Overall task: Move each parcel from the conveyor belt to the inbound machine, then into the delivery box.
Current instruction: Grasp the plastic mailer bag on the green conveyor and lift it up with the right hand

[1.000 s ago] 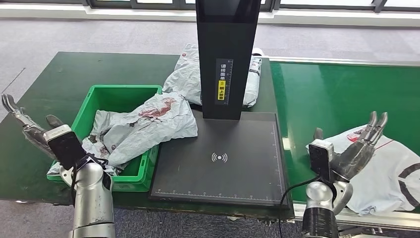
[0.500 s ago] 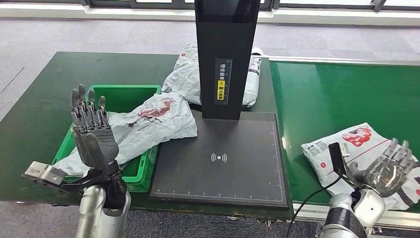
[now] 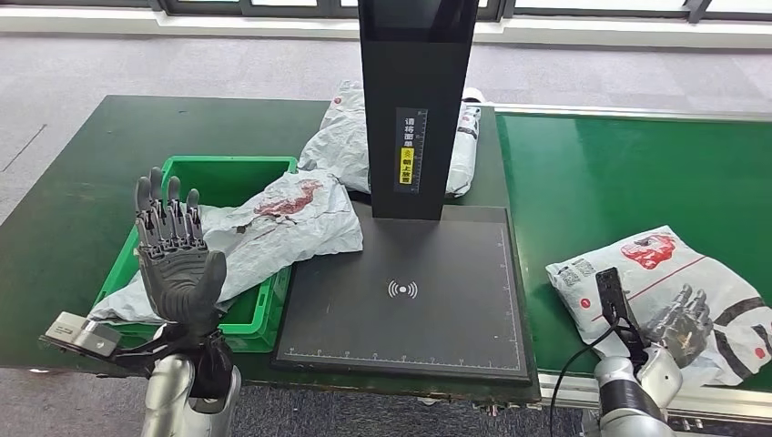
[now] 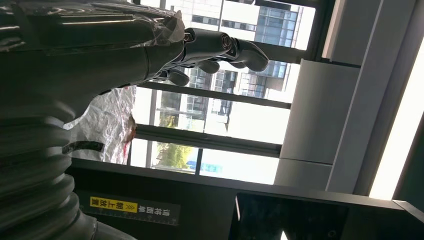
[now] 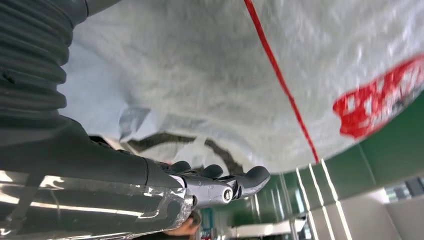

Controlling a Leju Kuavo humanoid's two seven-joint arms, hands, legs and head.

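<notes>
A dark green table [image 3: 73, 209] filled the left and a brighter green belt [image 3: 628, 173] the right. The black inbound machine stood between them: a tall post [image 3: 417, 100] rising from the far edge of a flat scan pad [image 3: 410, 291].

A green box [image 3: 196, 173] sat on the table just left of the pad. A grey parcel with a red print [image 3: 282, 218] lay in it, draped over the box's right rim with its far corner touching the pad. A 2nd grey parcel [image 3: 341, 141] lay on the table behind the post, partly hidden by it.

A white parcel with red marks [image 3: 651, 269] lay on the belt's near right part.

The left hand [image 3: 177, 259] was raised upright near the box's near left corner, palm showing, fingers spread and empty. In the left wrist view its fingers [image 4: 220, 47] held nothing.

The right hand [image 3: 678, 323] was low at the belt's near edge, over the white parcel's near side, fingers [image 5: 240, 182] slightly bent beside the plastic; I could not tell whether they gripped it.
</notes>
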